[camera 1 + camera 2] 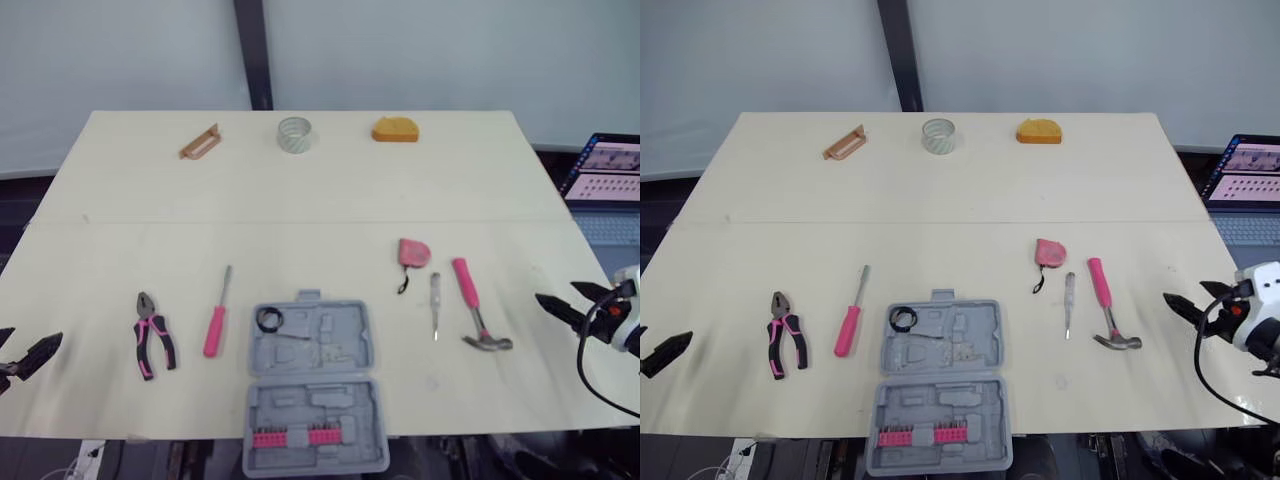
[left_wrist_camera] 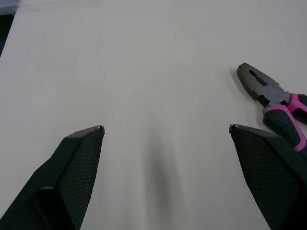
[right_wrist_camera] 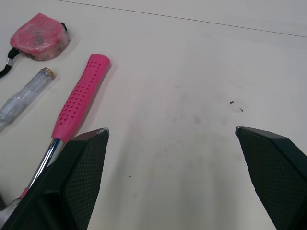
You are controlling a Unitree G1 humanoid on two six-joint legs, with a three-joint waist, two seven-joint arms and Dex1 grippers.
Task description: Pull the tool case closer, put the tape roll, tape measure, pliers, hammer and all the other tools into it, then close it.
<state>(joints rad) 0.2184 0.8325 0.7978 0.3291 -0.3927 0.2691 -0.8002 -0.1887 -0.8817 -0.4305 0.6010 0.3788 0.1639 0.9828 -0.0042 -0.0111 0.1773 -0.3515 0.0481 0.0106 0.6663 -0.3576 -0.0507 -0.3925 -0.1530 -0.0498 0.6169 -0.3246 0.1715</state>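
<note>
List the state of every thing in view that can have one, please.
tool case: open, both halves flat
pliers: jaws shut
tape measure: tape wound in
laptop: open, screen lit
left pincer: open, empty
right pincer: open, empty

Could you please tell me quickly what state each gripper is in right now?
Left gripper: open, holding nothing, near the pliers.
Right gripper: open, holding nothing, near the hammer.
</note>
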